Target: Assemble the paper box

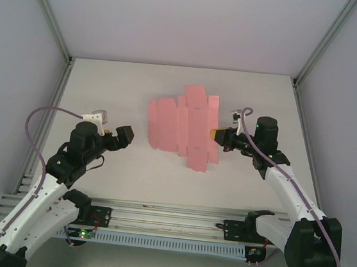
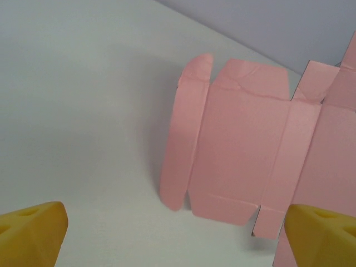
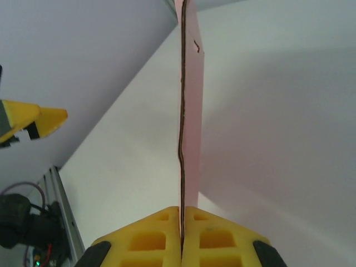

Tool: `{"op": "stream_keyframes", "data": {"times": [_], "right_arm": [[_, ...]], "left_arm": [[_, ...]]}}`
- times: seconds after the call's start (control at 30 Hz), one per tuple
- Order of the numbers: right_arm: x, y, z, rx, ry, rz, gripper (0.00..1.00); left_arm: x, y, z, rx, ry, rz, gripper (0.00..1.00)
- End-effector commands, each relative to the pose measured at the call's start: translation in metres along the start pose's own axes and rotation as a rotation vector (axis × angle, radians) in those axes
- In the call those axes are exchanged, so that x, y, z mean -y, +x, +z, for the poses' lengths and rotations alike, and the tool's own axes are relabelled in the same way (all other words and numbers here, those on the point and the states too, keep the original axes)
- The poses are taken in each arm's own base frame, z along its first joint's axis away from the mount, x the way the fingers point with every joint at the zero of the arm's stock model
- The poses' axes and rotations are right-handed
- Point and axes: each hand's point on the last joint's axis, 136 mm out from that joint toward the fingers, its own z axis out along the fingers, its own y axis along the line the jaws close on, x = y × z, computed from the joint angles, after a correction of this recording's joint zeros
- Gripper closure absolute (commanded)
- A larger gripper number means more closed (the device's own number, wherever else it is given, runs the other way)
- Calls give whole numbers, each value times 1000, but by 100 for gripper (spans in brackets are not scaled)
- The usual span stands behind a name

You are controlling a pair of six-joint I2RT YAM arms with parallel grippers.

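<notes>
Paper box [image 1: 182,127] held up unfolded, centre of frame. Right gripper [image 1: 217,135] pinched shut on its right edge; left gripper [image 1: 125,137] wide open, apart at left. Risk: one-sided pull slipping or tearing thin card, possibly creasing off-score.

Unfolded pink paper box [image 1: 183,127], above mid-table

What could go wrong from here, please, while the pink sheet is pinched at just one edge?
1. The right gripper pinches only the thin edge of the paper box; a pull could tear or crease it, or the card could slip out.
2. The left gripper is open and apart from the sheet, so the free side may sag or swing above the table if moved.
</notes>
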Motion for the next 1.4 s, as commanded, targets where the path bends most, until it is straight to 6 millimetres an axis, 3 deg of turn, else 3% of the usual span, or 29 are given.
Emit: {"op": "stream_keyframes", "data": {"times": [0.0, 0.13, 0.27, 0.4, 0.57, 0.73, 1.0, 1.2, 1.37], "right_arm": [[-23, 4, 10, -95, -32, -166, 100], [-22, 13, 26, -237, 133, -357, 100], [-10, 3, 34, -288, 247, -453, 100], [-12, -6, 45, -322, 243, -598, 100], [0, -14, 57, -397, 324, -818, 100], [5, -8, 69, -494, 377, -1062, 100], [10, -16, 89, -496, 481, -1384, 100], [12, -1, 100, -544, 414, -1618, 100], [16, 11, 103, -616, 326, -1634, 100]], "left_arm": [[12, -8, -4, 1, 30, 46, 0], [24, -15, -1, -7, 70, 63, 0], [38, -13, 4, -38, 138, 87, 0], [52, -11, 6, -74, 208, 92, 0], [50, -9, 7, -85, 197, 92, 0], [48, -7, 4, -88, 190, 93, 0], [59, -5, 4, -107, 248, 100, 0], [79, -5, 7, -147, 350, 125, 0], [96, 2, 12, -193, 457, 359, 0]]}}
